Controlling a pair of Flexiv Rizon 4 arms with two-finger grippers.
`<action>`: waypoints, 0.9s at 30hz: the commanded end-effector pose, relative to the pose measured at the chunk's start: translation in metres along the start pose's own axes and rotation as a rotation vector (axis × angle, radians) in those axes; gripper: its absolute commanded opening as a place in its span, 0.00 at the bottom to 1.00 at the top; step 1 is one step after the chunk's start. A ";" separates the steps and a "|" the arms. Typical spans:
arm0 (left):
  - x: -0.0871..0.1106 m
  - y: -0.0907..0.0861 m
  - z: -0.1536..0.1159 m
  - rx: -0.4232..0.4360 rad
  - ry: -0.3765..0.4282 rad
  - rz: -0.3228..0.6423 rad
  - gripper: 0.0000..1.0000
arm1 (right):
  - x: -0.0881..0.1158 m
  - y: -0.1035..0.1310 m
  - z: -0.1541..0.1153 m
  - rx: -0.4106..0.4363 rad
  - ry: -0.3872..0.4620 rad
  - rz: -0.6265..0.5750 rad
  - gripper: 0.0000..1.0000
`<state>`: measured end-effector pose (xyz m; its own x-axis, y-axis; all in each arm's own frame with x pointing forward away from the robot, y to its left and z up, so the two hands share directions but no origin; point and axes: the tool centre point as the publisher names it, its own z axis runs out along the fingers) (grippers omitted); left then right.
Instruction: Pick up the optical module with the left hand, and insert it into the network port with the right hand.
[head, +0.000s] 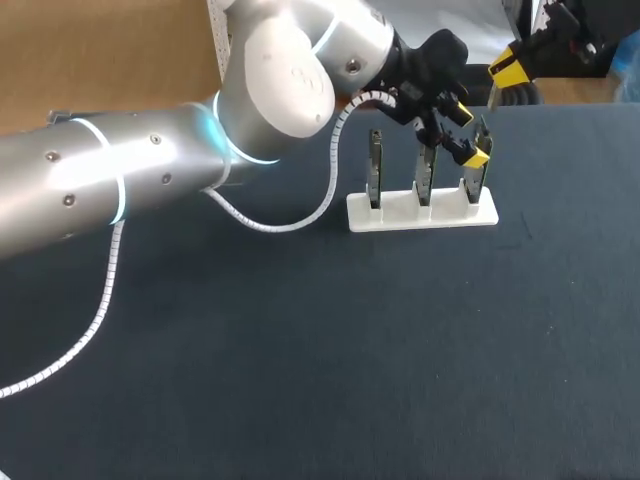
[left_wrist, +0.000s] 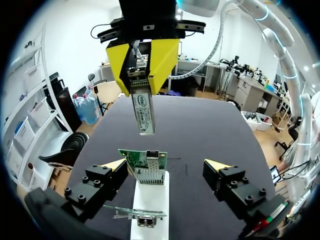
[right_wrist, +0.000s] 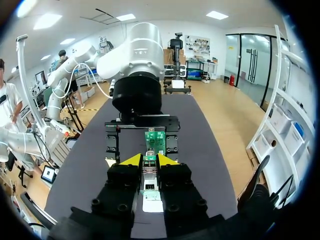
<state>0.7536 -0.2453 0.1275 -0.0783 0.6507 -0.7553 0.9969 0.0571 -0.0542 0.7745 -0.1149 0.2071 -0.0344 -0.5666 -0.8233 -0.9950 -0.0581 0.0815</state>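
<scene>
Right claw (right_wrist: 149, 161) grips the one optical module (left_wrist: 144, 112); left claw (left_wrist: 166, 164) gapes beside three cards (head: 375, 175) in one stand (head: 420, 213).

The stand (head: 420, 213) is white, the board (left_wrist: 145, 159) green.

There's the left arm (head: 90, 185): a fat silver tube with a rounded white joint, dark screws (head: 68, 200) dotted along it, cyan light rings (head: 118, 190) glowing. A white coiled cable (head: 100, 300) runs alongside. And the left gripper (left_wrist: 167, 167) and right gripper (left_wrist: 143, 80): black bolted blocks, yellow wedge tips.
</scene>
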 end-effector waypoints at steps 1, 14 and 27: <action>-0.002 0.003 0.002 0.005 0.020 -0.006 1.00 | 0.000 0.000 0.001 0.001 0.000 0.001 0.00; 0.001 0.002 0.000 -0.002 0.040 -0.007 1.00 | 0.000 0.002 0.001 0.004 -0.013 0.003 0.00; 0.001 0.001 0.000 -0.003 0.044 -0.001 1.00 | 0.004 0.005 0.004 -0.004 0.002 -0.007 0.00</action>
<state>0.7536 -0.2441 0.1257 -0.0783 0.6798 -0.7292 0.9969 0.0607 -0.0504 0.7710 -0.1158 0.2036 -0.0289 -0.5658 -0.8240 -0.9944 -0.0674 0.0812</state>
